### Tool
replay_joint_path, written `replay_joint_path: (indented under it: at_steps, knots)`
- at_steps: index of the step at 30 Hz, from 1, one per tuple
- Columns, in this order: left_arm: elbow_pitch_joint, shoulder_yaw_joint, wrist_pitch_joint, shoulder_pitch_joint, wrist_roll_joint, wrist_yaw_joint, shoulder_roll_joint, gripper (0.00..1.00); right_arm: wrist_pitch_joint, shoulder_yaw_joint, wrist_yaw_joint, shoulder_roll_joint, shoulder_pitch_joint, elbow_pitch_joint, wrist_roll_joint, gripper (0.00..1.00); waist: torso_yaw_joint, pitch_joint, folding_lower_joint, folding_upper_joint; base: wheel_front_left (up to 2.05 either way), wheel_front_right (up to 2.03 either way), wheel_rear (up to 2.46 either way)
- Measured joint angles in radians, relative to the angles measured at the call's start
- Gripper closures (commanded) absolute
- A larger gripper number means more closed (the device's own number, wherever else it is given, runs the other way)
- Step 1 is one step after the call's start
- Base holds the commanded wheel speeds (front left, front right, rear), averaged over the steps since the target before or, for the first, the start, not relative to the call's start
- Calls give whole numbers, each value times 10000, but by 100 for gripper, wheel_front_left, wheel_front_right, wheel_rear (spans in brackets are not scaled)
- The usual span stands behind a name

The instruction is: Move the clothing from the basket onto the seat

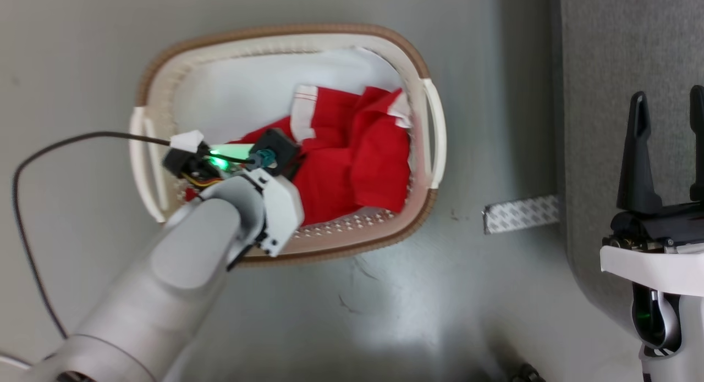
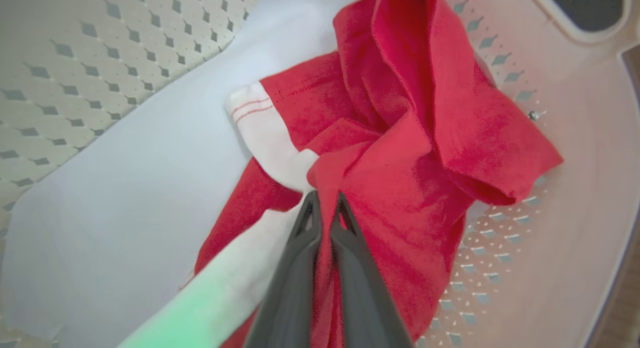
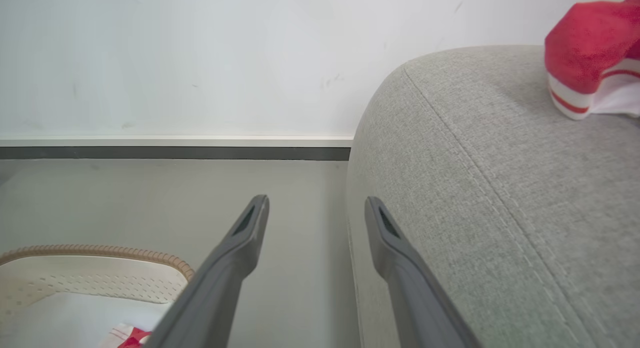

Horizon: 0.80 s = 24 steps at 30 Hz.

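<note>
A crumpled red garment with white trim (image 1: 352, 151) lies in the cream basket (image 1: 434, 134) on the floor. My left gripper (image 2: 326, 200) reaches down into the basket and is shut on a fold of this red clothing (image 2: 400, 152). In the head view its fingers are hidden under the wrist. My right gripper (image 1: 668, 151) hangs open and empty at the edge of the grey sofa (image 1: 616, 68), to the right of the basket. In the right wrist view a second red-and-white garment (image 3: 592, 57) lies on the sofa (image 3: 500, 188), past the right gripper (image 3: 316, 208).
A plain white pad (image 2: 150, 162) lines the basket bottom under the clothing. A black cable (image 1: 33, 162) loops over the floor to the left of the basket. A strip of patterned tape (image 1: 520, 213) is stuck on the grey floor by the sofa. A white wall (image 3: 200, 62) stands behind.
</note>
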Motion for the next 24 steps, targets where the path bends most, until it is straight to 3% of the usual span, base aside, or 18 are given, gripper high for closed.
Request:
replay_joint_path:
  at_steps: [6,13,24]
  knots:
    - [29,495,-1417,545,-792,102,-637,100,2,-194,0,4,208,405,-336,0,547,-1038,-1,0,0,0,0]
    - [-56,694,-1979,1603,-1423,134,-949,100,0,-111,0,8,965,1103,-428,0,1137,-3043,-2,0,0,0,0]
    - [-1906,1317,-1933,3404,-2391,930,-683,100,0,516,0,2,2695,2013,-29,0,1956,-6794,-6,0,0,0,0]
